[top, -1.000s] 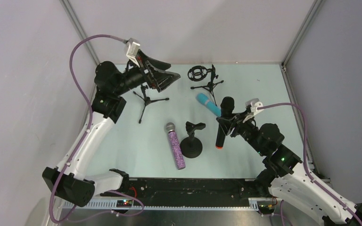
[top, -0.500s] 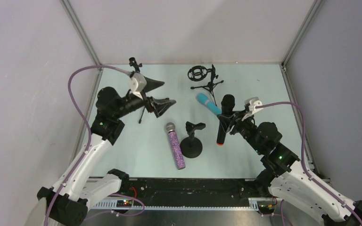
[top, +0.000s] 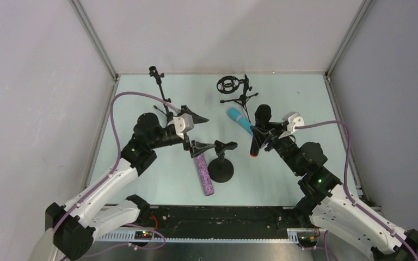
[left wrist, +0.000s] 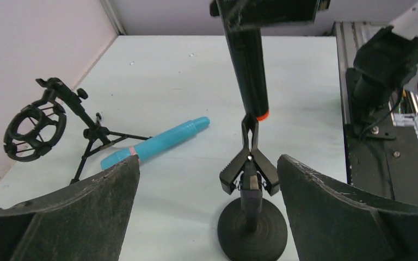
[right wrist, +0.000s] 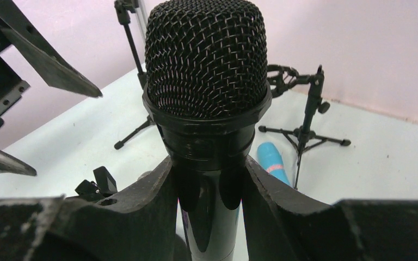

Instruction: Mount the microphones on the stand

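**Overhead and wrist views of a pale bench (top: 305, 92) with three microphones and three stands.**

Right gripper (top: 262, 136): jaws clamped on the black microphone (right wrist: 207, 60) just below its mesh head. The microphone is held clear of the bench, head up and tilted, with its orange-red end ring (left wrist: 260, 115) lowermost. In the left wrist view that end hangs just above the upper prong of the clip on the round-base stand (left wrist: 250, 228). In the overhead view the two are apart, the end lying to the right of the clip.

Left gripper (top: 201, 131): jaws wide apart and holding nothing, poised over the bench just left of the clip. It sits above the head end of the purple glitter microphone (top: 206, 176), which lies flat just beside the round base.

The turquoise microphone (top: 240, 120) lies flat between the black microphone's head and the tripod stand carrying a ring-shaped shock mount (top: 228, 85). A slim tripod stand (top: 159, 89) stands at far left.
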